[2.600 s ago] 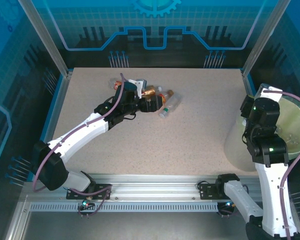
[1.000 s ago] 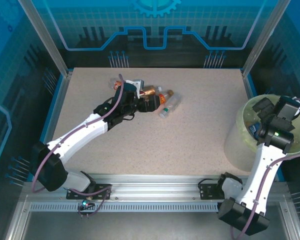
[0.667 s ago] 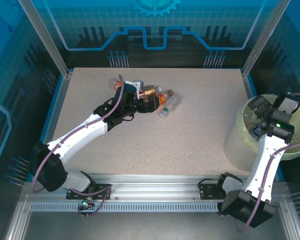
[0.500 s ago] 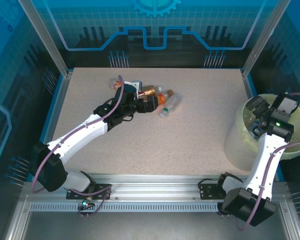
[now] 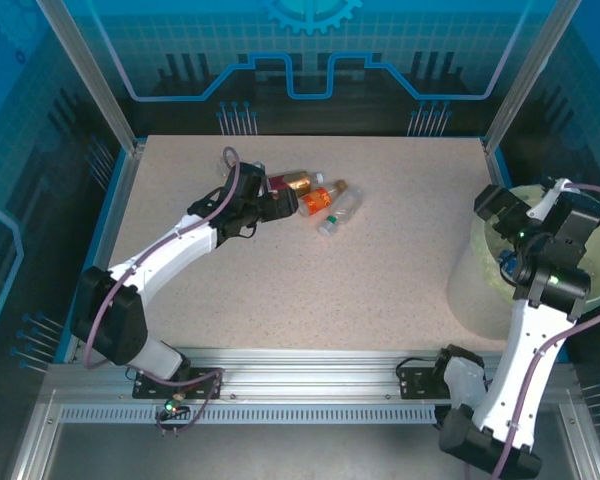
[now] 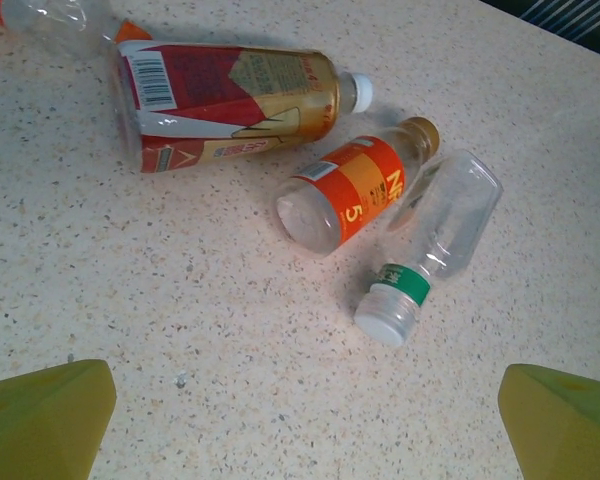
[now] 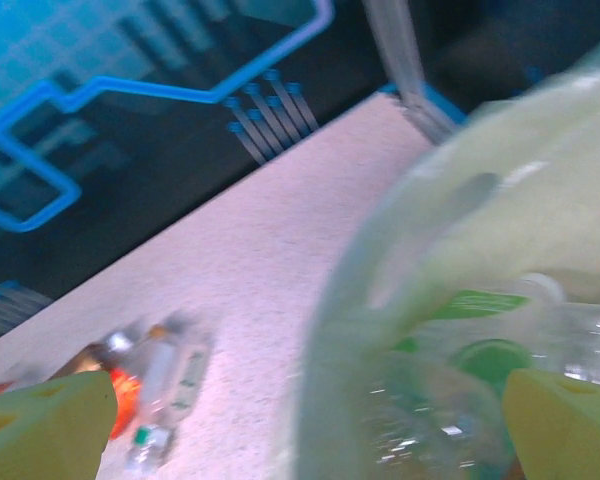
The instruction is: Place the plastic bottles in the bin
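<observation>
Top view: my left gripper [image 5: 277,205], jaws spread, hovered just left of three plastic bottles lying together on the far part of the table [image 5: 380,290]: a red-labelled bottle [image 5: 292,181], an orange-labelled bottle [image 5: 321,197] and a clear bottle [image 5: 342,212]. My right gripper [image 5: 532,212], likewise spread and empty, hung over the bin [image 5: 470,285] at the right edge. Left wrist view: the yellow fingertips [image 6: 45,415] stood wide, nearer than the bottles and touching none. Right wrist view, blurred: binned bottles [image 7: 480,345] lay inside the liner. I judged the step to be the approach; next, straddle one bottle and close.
</observation>
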Tool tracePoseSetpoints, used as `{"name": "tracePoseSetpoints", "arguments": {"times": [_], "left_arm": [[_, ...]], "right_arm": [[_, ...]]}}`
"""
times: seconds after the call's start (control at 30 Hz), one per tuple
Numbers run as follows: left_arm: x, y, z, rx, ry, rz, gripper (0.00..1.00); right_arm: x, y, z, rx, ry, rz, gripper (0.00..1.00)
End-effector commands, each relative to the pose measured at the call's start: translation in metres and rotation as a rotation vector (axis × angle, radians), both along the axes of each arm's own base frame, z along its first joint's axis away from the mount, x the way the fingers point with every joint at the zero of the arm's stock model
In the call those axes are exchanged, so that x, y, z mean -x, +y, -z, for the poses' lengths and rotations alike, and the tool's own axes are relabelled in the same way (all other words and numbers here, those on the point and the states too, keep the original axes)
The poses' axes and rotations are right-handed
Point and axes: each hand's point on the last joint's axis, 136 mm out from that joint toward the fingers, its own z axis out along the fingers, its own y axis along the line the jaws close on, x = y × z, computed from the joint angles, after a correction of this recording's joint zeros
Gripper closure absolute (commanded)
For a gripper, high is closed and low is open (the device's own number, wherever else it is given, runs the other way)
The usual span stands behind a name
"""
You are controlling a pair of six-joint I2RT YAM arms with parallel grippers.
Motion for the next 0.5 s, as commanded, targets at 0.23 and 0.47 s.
{"name": "tracePoseSetpoints", "arguments": {"times": [0.23, 0.47], "left_arm": [[-0.007, -0.005, 0.017, 0.112, 0.130, -0.043, 0.01], [-0.003, -0.012, 0.020, 0.152, 0.154, 0.001, 0.01]], "right_arm": [[-0.014, 0.109, -0.035, -0.055, -0.189, -0.478, 0.00], [-0.036, 0.173, -0.007, -0.026, -0.105, -0.652, 0.00]]}}
